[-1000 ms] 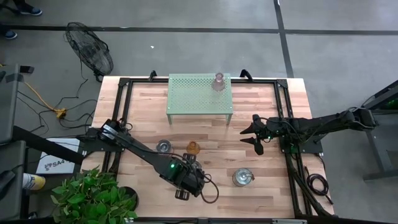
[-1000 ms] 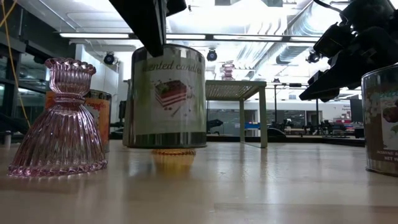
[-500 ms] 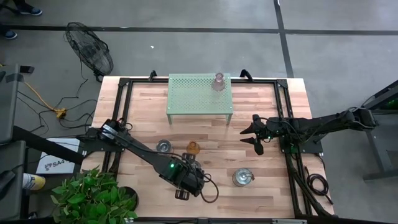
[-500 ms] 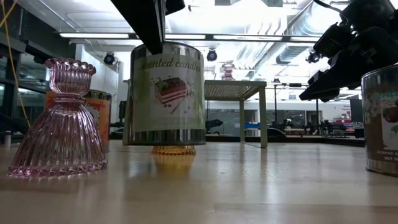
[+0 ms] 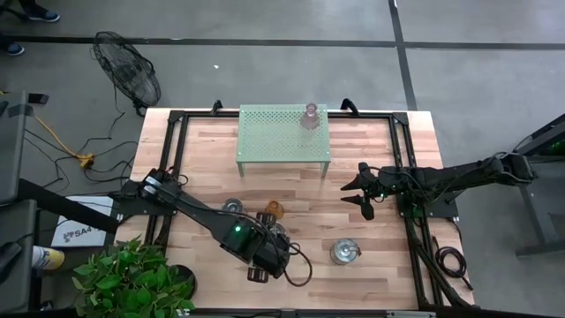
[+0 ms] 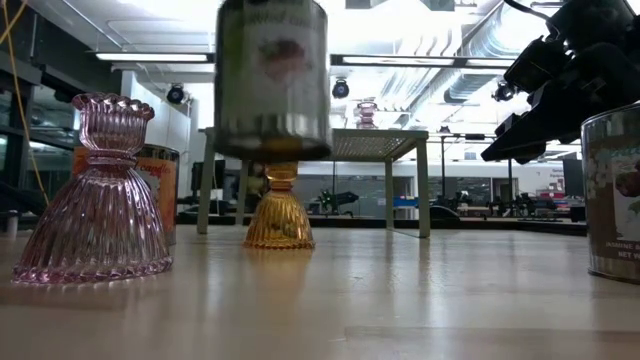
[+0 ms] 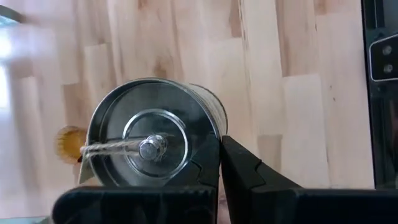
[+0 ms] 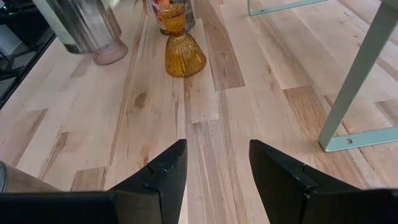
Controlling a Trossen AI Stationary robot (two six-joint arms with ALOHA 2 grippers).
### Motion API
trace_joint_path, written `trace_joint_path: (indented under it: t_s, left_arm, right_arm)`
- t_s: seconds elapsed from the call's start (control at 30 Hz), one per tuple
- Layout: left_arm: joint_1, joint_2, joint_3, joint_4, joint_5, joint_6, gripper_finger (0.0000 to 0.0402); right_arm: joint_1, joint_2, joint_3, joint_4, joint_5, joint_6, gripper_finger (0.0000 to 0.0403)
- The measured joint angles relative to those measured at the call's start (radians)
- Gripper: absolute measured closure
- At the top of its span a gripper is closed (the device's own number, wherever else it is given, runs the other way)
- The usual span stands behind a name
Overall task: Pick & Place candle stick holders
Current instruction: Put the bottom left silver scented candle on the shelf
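One amber holder (image 6: 279, 208) just behind lifted silvery jar (image 6: 272, 78); green shelf (image 5: 283, 132) beyond

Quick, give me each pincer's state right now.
Left pincer: shut on the candle tin, lifted off the table.
Right pincer: open, empty.

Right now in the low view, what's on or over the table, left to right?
pink glass holder → silvery candle tin lifted off the table → green shelf behind → right gripper → labelled tin at the edge.
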Motion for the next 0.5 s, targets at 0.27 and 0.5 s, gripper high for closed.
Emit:
trace_joint_path:
  t_s: [0.27,0.5]
  left_arm:
    - [0.024,0.0,0.116,-0.15,-0.082,0.007,0.0401]
    - [0.091,0.0,0.186,-0.248,-0.124,0.057,0.0401]
  right_arm:
    - [0.0,0.0,0.0,0.0,0.0,0.0,0.0235]
    - [0.0,0.0,0.0,0.0,0.0,0.0,0.0235]
